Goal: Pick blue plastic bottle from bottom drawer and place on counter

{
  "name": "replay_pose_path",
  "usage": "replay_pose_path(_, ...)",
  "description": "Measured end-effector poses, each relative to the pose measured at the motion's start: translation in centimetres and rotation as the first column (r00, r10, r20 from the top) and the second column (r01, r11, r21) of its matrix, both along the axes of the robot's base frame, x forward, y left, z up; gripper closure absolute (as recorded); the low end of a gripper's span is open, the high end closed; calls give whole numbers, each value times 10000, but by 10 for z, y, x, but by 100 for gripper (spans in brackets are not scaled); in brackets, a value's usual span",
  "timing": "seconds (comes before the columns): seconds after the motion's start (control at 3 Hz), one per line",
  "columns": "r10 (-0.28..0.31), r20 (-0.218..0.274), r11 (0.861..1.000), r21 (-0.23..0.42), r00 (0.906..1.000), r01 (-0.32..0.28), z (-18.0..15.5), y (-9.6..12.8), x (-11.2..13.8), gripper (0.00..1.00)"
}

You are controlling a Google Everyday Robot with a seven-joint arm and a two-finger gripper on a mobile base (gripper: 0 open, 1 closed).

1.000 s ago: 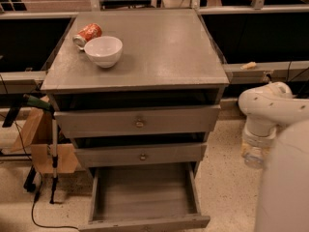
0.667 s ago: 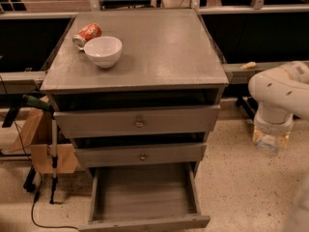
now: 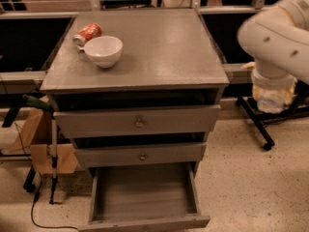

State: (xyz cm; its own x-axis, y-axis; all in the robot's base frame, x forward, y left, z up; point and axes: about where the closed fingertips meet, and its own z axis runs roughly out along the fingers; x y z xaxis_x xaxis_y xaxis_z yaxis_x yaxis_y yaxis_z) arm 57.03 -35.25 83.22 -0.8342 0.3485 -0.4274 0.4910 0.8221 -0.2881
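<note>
On the camera view, my white robot arm (image 3: 276, 33) comes in from the upper right, off to the right of the grey wooden drawer cabinet and clear of it. The gripper (image 3: 273, 90) hangs below the arm's bulky joint as a pale, blurred mass, level with the top drawer and above the speckled floor. I cannot tell whether it is spread, pressed together or pinching anything. I cannot pick out the small blue plastic bottle with any certainty, neither at the gripper nor anywhere on the cabinet. The bottom drawer (image 3: 145, 221) is pulled well out, and I see its plain grey floor. The two knobbed drawers above it stand slightly ajar. On the flat grey counter (image 3: 164, 47), the surface that carries things, an orange soda can (image 3: 88, 33) lies on its side at the back left. A white round bowl (image 3: 103, 50) sits upright just in front of it, touching or nearly touching. A brown cardboard box stands by the cabinet's left side.
</note>
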Motion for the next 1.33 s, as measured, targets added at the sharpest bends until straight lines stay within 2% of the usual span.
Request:
replay_pose_path(0.33, 940, 701, 9955, -130, 9931, -934, 49, 48, 39, 100)
replay_pose_path(0.67, 2046, 1055, 9786, -21, 9731, -2056, 72, 87, 64, 100)
replay_pose_path(1.0, 3384, 1384, 9376, 348, 9308, -3461, 84, 121, 73, 100)
replay_pose_path(1.33, 4499, 1624, 8762, 1100, 8782, -4692, 77, 139, 92, 100)
